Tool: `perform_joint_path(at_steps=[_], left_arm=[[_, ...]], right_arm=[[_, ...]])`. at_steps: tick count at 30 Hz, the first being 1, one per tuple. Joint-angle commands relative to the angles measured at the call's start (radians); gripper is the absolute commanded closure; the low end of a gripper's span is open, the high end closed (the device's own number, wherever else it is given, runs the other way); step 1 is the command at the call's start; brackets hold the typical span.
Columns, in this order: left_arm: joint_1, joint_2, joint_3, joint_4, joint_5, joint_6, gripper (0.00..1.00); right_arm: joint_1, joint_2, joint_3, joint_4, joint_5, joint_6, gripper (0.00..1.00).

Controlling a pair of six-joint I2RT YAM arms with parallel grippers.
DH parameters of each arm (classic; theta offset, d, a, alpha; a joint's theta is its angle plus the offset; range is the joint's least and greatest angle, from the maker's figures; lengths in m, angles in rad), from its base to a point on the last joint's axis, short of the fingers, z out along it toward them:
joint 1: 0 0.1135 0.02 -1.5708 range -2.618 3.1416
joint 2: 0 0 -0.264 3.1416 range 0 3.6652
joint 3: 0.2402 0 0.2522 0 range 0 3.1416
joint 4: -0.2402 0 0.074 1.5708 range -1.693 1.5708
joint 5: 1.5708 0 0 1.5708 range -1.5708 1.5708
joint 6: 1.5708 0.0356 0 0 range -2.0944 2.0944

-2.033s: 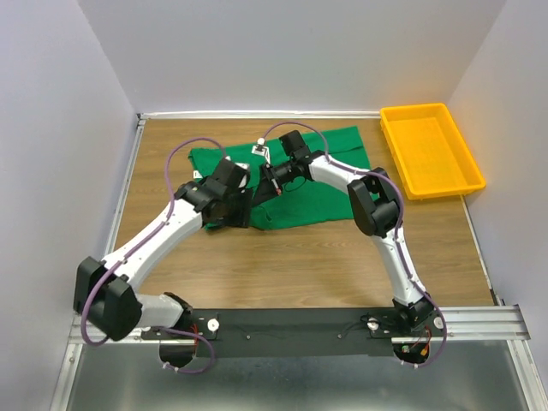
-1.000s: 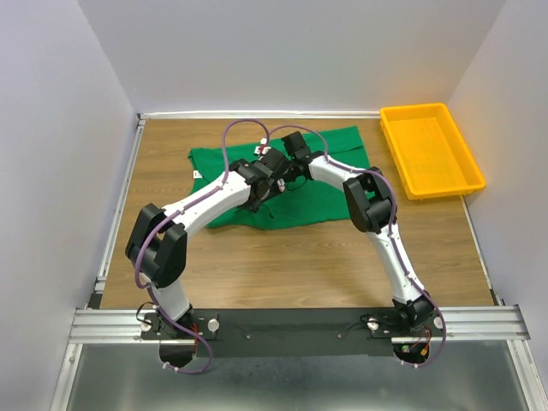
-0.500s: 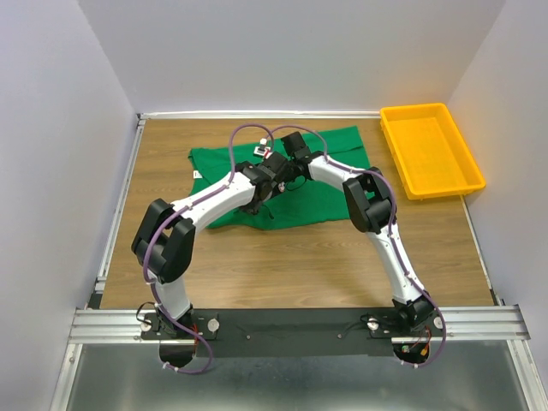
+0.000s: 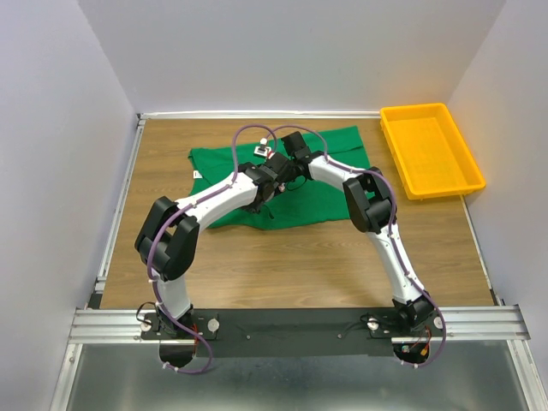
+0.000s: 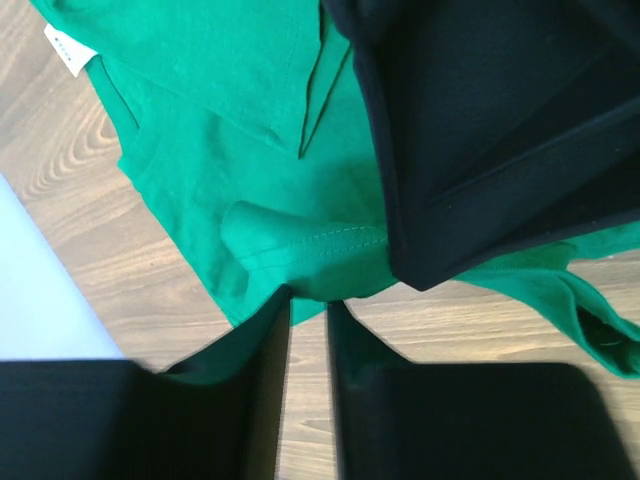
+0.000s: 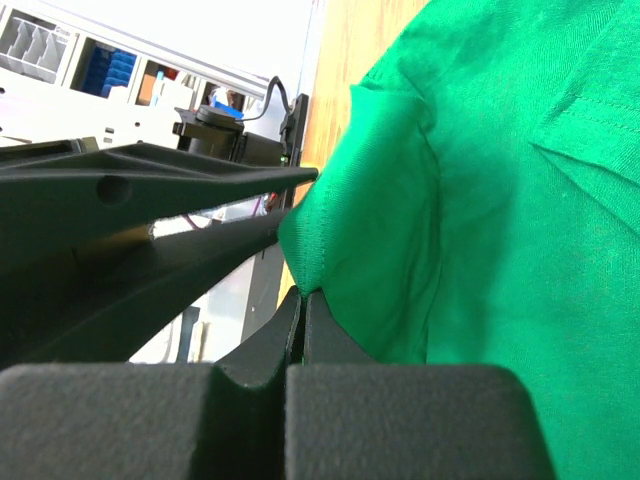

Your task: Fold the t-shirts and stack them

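Green t-shirt lies spread out on the far middle of the wooden surface, near the yellow tray. Both arms reach over it and meet close together at its near edge.

The right claw is pinched tight on a fold of the green cloth. The left claw is just beside it, with only a thin gap between its fingers. The stitched hem sits right at its tips. I cannot tell if any cloth is inside the gap yet.

I think the job now is to get a second good hold on this edge, so the shirt can be folded over. To do it well, the left claw should bite on the hem itself, not on the loose cloth next to it. It should take the same layers as the right claw. Then both should lift and move together, so the edge stays straight and does not bunch up. The two claws are very close, so they could bump.

A small white label sticks out at the shirt's edge. Its print is too tiny to read. No other writing shows.
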Motion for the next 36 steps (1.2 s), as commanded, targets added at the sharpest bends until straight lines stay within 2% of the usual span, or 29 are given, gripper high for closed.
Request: perform_joint_path(at_steps=[1, 3, 9, 11, 15, 26, 29, 31, 36], left_arm=[[-0.004, 0.016, 0.006, 0.012, -0.050, -0.008, 0.77], [-0.004, 0.006, 0.011, 0.010, -0.056, -0.007, 0.84], [-0.007, -0.013, 0.031, -0.002, -0.072, -0.005, 0.86], [-0.007, -0.016, 0.026, 0.004, -0.078, -0.004, 0.93], [-0.006, -0.016, 0.014, 0.012, -0.076, 0.002, 1.00], [-0.007, -0.056, -0.007, 0.025, -0.058, 0.009, 0.99], [-0.012, -0.070, -0.017, 0.030, -0.036, 0.015, 0.83], [-0.013, -0.085, -0.024, 0.042, -0.026, 0.019, 0.79], [-0.015, -0.100, -0.035, 0.053, 0.016, 0.036, 0.77]], right_arm=[[-0.005, 0.002, 0.007, -0.005, -0.116, 0.004, 1.00], [-0.005, 0.000, 0.002, -0.005, -0.116, 0.002, 0.99], [-0.005, 0.000, 0.004, -0.005, -0.115, 0.002, 0.99], [-0.004, -0.001, 0.001, -0.005, -0.115, 0.002, 0.99], [-0.004, -0.004, -0.004, -0.007, -0.115, 0.002, 0.99], [-0.005, -0.012, -0.002, -0.005, -0.115, 0.004, 1.00], [-0.005, -0.014, 0.002, -0.005, -0.123, 0.009, 0.99], [-0.005, -0.015, 0.002, -0.005, -0.127, 0.009, 0.99], [-0.005, -0.012, 0.011, -0.004, -0.132, 0.012, 1.00]])
